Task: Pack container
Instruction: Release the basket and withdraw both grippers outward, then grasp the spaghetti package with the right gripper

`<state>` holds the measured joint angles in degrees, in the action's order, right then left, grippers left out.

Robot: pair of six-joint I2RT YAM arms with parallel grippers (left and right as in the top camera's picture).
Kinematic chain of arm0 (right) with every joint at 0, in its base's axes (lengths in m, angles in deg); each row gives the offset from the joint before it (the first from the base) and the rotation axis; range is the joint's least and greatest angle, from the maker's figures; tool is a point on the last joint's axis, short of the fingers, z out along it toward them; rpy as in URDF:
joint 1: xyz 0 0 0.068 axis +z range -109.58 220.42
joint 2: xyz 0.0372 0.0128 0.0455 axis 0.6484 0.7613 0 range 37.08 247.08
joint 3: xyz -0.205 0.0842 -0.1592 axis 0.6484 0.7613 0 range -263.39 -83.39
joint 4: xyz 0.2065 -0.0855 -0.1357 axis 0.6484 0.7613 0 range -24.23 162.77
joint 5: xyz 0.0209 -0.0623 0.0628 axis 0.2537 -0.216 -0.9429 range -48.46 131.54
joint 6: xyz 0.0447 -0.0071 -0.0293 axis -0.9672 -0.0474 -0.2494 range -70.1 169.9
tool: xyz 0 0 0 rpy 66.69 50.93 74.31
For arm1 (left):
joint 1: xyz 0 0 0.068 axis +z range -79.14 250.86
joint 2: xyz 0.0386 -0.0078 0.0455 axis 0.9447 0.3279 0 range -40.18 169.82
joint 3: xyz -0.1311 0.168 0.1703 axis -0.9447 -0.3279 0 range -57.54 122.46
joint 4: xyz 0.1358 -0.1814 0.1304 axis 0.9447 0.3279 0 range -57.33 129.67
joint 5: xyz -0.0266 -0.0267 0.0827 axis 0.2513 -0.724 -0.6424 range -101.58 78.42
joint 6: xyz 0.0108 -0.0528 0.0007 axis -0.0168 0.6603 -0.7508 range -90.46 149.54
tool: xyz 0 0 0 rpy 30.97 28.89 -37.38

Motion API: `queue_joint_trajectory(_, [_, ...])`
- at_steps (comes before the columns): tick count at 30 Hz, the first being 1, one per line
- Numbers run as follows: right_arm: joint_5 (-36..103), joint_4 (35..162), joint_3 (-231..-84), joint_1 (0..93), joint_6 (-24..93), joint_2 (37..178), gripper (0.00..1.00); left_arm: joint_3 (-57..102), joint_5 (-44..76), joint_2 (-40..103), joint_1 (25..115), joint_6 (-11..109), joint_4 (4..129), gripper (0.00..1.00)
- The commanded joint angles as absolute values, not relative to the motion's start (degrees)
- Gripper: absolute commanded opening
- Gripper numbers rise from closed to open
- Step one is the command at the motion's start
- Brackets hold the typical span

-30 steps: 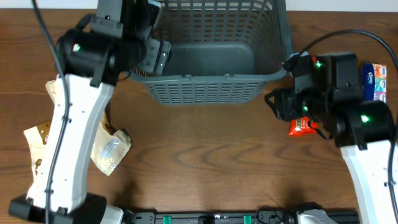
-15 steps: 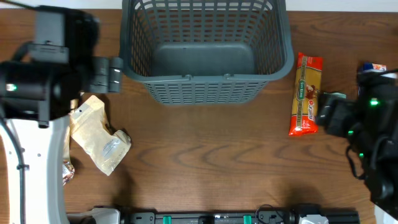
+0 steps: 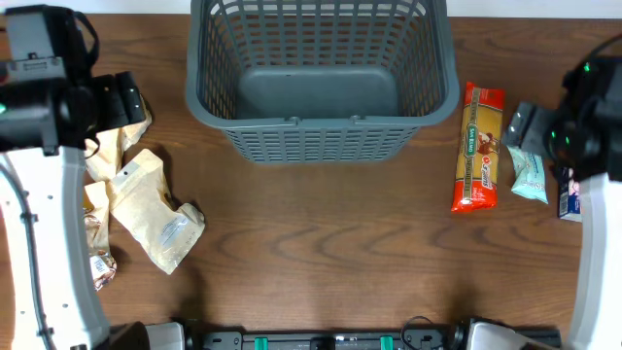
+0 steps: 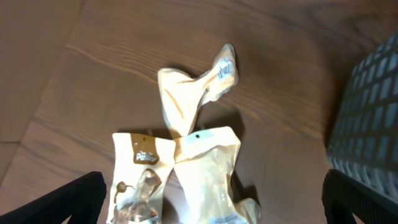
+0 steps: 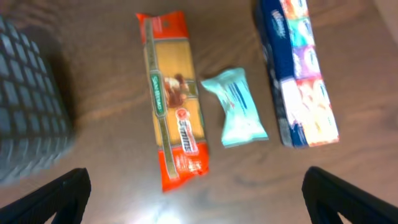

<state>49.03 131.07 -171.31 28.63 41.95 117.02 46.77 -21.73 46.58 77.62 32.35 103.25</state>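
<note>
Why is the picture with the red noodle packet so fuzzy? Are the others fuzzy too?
Right wrist view: all softly blurred, print on the noodle packet smeared, glare on the table below it. Left wrist view: pouches fairly sharp, basket fuzzy at the edge. Overhead view: sharp.

On the table [image 3: 321, 253], beige pouches [image 3: 151, 204] overlap at the left; at the right lie a pasta pack [image 3: 478, 146], a teal packet [image 3: 530, 175] and tissues [image 5: 298, 74], side by side.

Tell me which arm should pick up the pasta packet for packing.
Right, likely. Its open fingers hang high up on the pasta packet's side, right of the basket; the left arm sits over the beige pouches on the other side.
</note>
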Motion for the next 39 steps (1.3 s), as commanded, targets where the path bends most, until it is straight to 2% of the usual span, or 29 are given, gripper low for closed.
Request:
queue_joint_trajectory(1, [47.04,129.06,-171.61,28.30,43.79,117.98,0.99,42.95,-21.01,47.06,77.97,32.00,101.02,0.99])
queue_joint_trajectory(14, [44.86,129.67,-171.46,28.30,40.49,131.77,0.96,30.25,-16.46,47.06,77.97,32.00,94.05,0.99])
queue_joint_trajectory(23, [44.70,125.82,-171.46,28.34,41.62,143.56,0.98,29.90,-15.87,47.06,77.97,32.00,94.10,0.99])
queue_joint_trajectory(39, [44.68,117.39,-171.46,28.39,41.82,158.20,0.95,29.90,-13.49,47.06,77.97,32.00,94.03,0.99])
